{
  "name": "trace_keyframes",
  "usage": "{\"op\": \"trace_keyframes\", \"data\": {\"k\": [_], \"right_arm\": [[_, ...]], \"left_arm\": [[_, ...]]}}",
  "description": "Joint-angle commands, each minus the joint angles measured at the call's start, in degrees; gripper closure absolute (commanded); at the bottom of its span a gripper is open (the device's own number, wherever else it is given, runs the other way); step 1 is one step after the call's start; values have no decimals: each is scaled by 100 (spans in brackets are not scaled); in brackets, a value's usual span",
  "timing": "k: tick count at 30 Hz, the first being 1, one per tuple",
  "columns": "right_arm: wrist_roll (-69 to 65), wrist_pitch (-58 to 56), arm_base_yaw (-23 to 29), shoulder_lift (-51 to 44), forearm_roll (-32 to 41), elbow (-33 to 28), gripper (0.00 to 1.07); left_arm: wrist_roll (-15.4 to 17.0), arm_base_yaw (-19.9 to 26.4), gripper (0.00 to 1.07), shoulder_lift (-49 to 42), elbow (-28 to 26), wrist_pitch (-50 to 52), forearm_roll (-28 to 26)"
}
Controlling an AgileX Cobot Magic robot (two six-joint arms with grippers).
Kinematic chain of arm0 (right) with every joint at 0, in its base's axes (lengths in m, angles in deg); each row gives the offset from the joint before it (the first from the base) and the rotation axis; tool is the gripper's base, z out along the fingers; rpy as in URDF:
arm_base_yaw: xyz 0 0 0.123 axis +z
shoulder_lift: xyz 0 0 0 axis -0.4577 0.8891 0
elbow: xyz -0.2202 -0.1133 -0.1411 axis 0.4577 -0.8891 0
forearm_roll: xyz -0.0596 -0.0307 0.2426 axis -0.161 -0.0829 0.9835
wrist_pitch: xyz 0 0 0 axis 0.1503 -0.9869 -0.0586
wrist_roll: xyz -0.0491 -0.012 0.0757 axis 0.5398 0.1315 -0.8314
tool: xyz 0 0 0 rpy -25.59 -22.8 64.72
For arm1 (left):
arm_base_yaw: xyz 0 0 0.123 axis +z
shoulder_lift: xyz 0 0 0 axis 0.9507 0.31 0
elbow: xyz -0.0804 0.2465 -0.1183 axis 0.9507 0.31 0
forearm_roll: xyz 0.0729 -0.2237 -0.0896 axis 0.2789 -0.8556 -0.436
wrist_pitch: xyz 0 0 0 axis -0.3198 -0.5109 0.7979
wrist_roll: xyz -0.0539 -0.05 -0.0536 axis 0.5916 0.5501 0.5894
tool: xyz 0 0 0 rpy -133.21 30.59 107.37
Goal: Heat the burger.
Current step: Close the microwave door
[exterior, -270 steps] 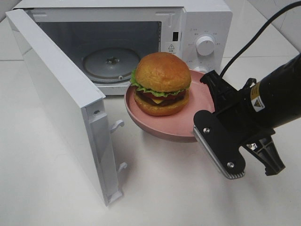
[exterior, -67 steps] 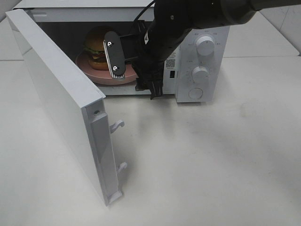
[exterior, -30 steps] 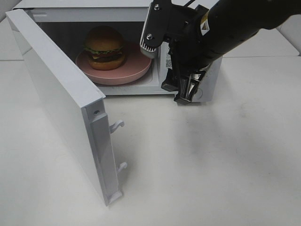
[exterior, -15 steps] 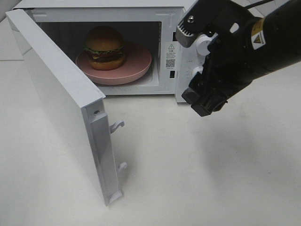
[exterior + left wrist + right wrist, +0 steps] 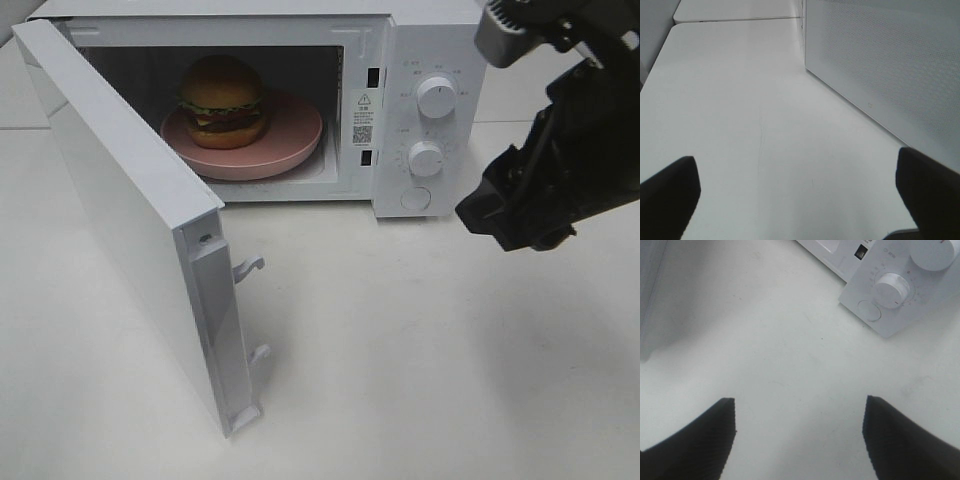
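The burger (image 5: 222, 100), with its golden bun, sits on a round pink plate (image 5: 295, 135) inside the white microwave (image 5: 420, 60), whose door (image 5: 130, 200) stands swung wide open. My right gripper (image 5: 495, 130) hovers to the right of the control panel, clear of the oven. It is open and holds nothing. The right wrist view shows its open fingertips (image 5: 705, 435) over bare table, with the microwave knobs (image 5: 892, 287) beyond. My left gripper (image 5: 797, 175) is open and empty above the table, beside the outer face of the door (image 5: 890, 65). It is outside the exterior view.
The open door juts toward the table's front left, its latch hooks (image 5: 248, 267) sticking out. Two knobs (image 5: 437, 97) and a round button are on the panel. White tabletop (image 5: 400, 350) spreads in front of the microwave.
My right gripper has drawn back from the microwave's mouth and swung right, past the control panel. The burger and plate stay put inside.
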Motion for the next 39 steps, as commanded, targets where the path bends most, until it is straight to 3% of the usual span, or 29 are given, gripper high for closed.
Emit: {"op": "trace_keyframes", "data": {"k": [1,23,33,39], "right_arm": [[-57,-464,-23,-298,6,-23,36],[-189,-1977,-23,-1885,-11,-57,31],[-636,-1759,-46,-2716,-29,-831,31],[-693,-1467,-796,-3231,6,-1197,31]], "left_arm": [[17,-6,7,-80,0,52,6],[17,-6,7,-80,0,52,6],[17,-6,7,-80,0,52,6],[17,-6,7,-80,0,52,6]]}}
